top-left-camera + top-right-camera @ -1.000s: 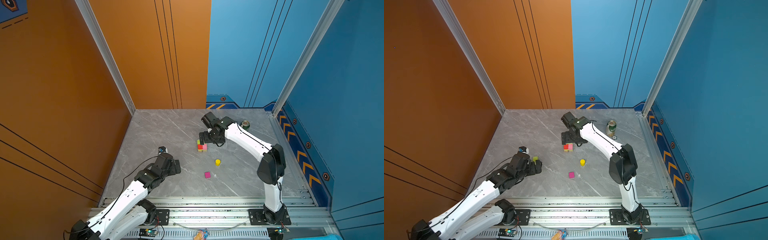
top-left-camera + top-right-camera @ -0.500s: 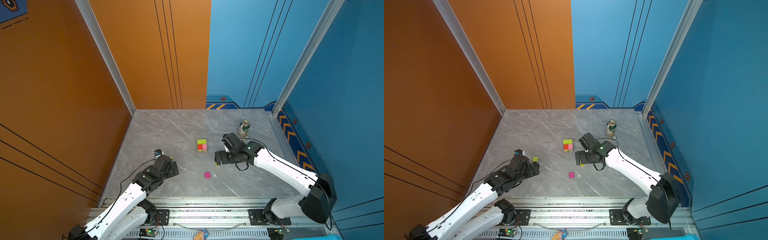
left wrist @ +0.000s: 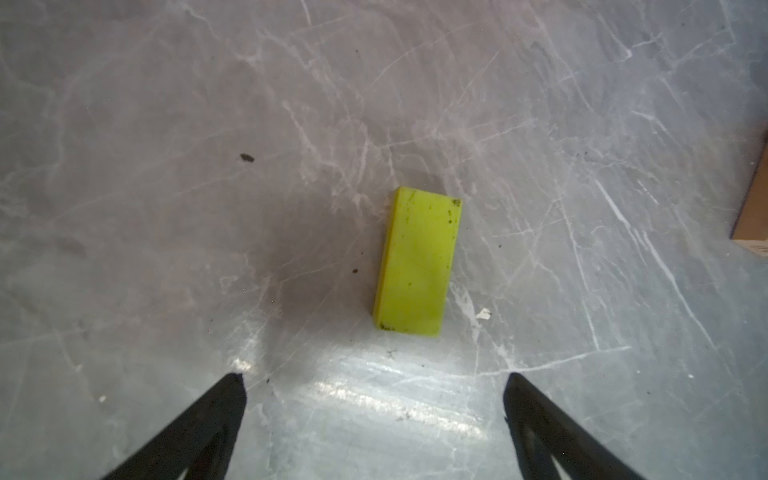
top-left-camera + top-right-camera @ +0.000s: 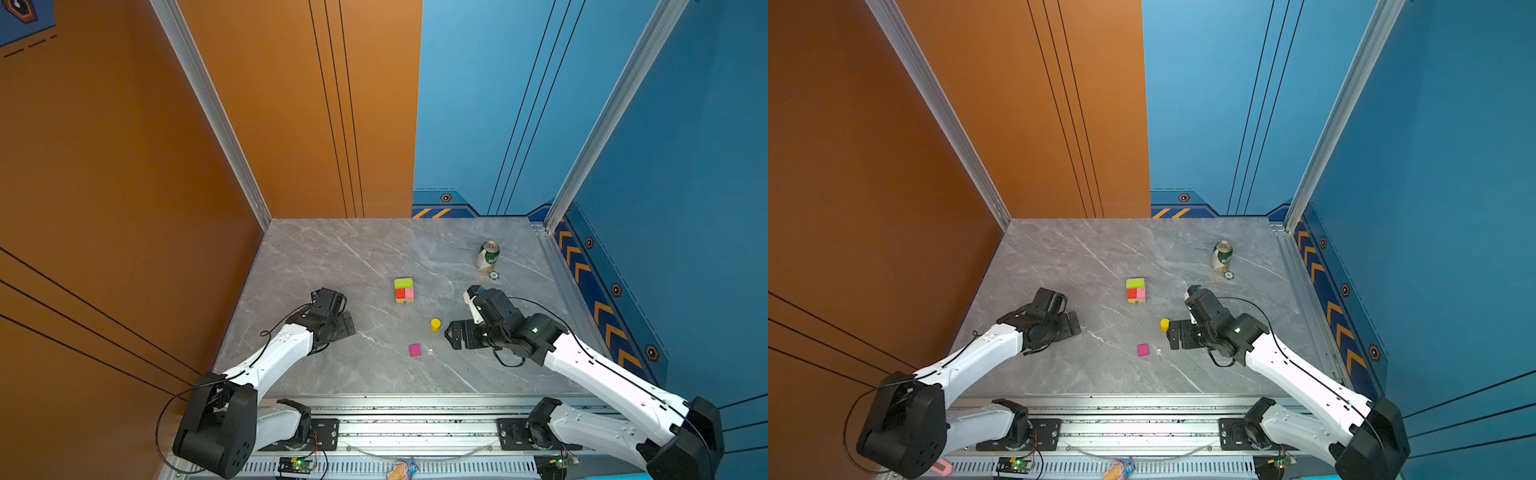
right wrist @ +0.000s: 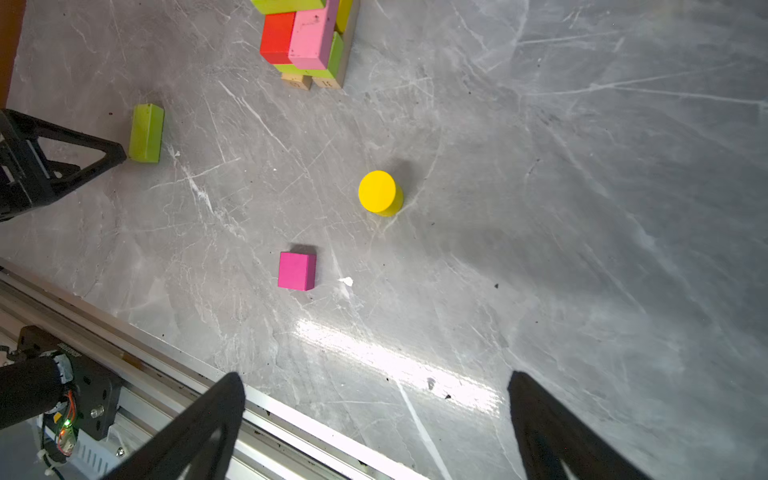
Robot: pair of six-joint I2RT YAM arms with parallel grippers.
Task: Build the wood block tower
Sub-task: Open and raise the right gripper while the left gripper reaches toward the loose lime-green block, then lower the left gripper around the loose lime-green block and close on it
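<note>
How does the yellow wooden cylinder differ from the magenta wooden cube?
Shape: the yellow wooden cylinder is round and stands on end; the magenta wooden cube has flat square faces.
Place: the cylinder stands nearer the multicoloured block tower, the cube nearer the front rail.
Shared: both rest loose on the grey marble table, held by nothing.

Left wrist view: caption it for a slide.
Open left claw facing a lime-green block lying flat on the grey table.
</note>
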